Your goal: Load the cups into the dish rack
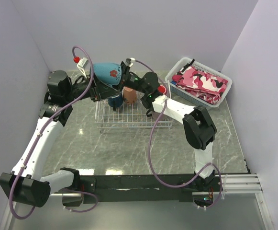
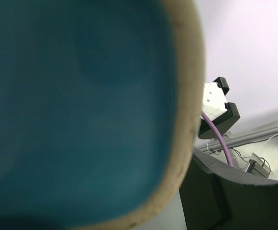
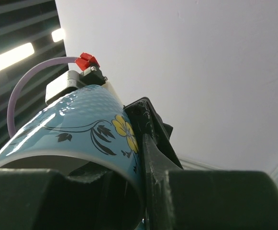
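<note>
A teal-blue mug (image 1: 107, 72) with a flower print hangs in the air above the back of the wire dish rack (image 1: 134, 119). My left gripper (image 1: 94, 79) is at its base end. In the left wrist view the mug's teal base (image 2: 81, 105) fills the frame, and one dark finger (image 2: 225, 191) lies against its side. My right gripper (image 1: 125, 72) is shut on the mug's rim (image 3: 81, 139), one finger inside and one outside. A dark navy mug (image 1: 115, 100) and a salmon-orange mug (image 1: 129, 95) stand in the rack. A red mug (image 1: 161, 89) shows by the right arm.
A white plastic basket (image 1: 225, 76) of pink cloth stands at the back right. The rack sits on a marble-patterned tabletop (image 1: 129, 153). Pale walls close in on the left, back and right. Purple cables loop from both arms.
</note>
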Robot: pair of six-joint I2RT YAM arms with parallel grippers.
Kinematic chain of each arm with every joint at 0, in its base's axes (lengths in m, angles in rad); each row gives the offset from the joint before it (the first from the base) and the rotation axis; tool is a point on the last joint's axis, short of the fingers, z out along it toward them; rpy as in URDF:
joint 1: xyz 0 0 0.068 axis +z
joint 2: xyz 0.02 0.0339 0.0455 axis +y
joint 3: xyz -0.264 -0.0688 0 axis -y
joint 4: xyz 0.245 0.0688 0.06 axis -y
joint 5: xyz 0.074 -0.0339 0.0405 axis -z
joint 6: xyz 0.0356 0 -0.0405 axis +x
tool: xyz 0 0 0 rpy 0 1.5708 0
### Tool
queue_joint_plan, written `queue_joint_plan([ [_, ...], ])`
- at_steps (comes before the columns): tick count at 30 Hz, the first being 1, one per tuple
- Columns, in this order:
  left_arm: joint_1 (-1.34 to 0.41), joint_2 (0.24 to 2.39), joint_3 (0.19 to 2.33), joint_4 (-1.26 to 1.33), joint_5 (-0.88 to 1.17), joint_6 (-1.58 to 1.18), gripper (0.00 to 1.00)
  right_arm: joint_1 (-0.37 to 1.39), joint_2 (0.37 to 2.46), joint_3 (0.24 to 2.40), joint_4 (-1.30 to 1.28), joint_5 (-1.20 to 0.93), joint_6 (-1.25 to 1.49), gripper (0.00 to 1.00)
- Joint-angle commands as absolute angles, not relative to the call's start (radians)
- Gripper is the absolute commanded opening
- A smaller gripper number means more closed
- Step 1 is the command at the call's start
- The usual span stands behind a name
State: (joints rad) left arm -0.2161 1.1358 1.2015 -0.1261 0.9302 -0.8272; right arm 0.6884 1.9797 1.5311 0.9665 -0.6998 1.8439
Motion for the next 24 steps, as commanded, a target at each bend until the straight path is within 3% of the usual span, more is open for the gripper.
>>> queue_joint_plan([
  [1,-0.233,1.118,1.209,-0.084,0.948,-0.827,0.74,0.715,1.979,1.601,1.003,-0.693,1.833,0.0],
  [2,-0.233,1.121,1.212,-0.083,0.948,-0.825,0.73,0.716,1.976,1.598,1.002,-0.693,1.833,0.0],
  [6,-0.233,1.129,1.236,-0.075,0.943,-0.828,0.53,0.721,1.962,1.56,1.011,-0.687,1.832,0.0],
  [11,-0.213,1.12,1.244,-0.091,0.93,-0.825,0.34,0.727,1.934,1.519,1.015,-0.686,1.822,0.0],
  [12,-0.209,1.118,1.243,-0.092,0.928,-0.828,0.23,0.729,1.931,1.5,1.019,-0.686,1.824,0.0],
  [15,-0.178,1.115,1.252,-0.116,0.922,-0.83,0.01,0.732,1.914,1.467,1.034,-0.689,1.827,0.0],
  [24,-0.146,1.097,1.313,-0.224,0.885,-0.739,0.01,0.726,1.836,1.344,1.051,-0.695,1.809,0.0],
])
